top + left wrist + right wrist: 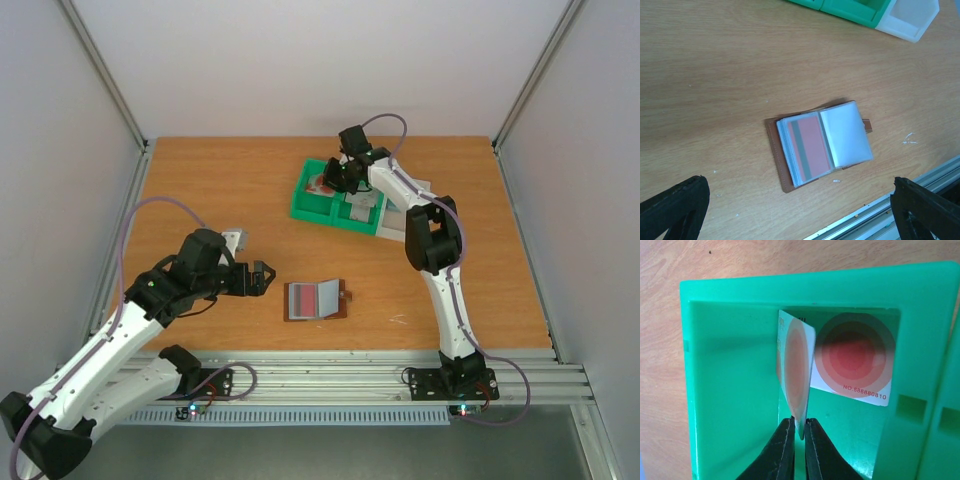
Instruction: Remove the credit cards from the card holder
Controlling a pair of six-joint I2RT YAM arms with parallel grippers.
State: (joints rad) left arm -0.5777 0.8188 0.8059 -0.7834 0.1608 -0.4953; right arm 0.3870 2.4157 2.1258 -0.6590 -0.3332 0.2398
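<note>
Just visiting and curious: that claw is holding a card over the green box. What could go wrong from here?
1. The right gripper pinches the held card by just its near edge, on edge over the green tray; it may land leaning on the wall rather than flat beside the other card.
2. A reddish card sits in the card holder, loose on the table; the open left gripper might just shove the holder.
</note>
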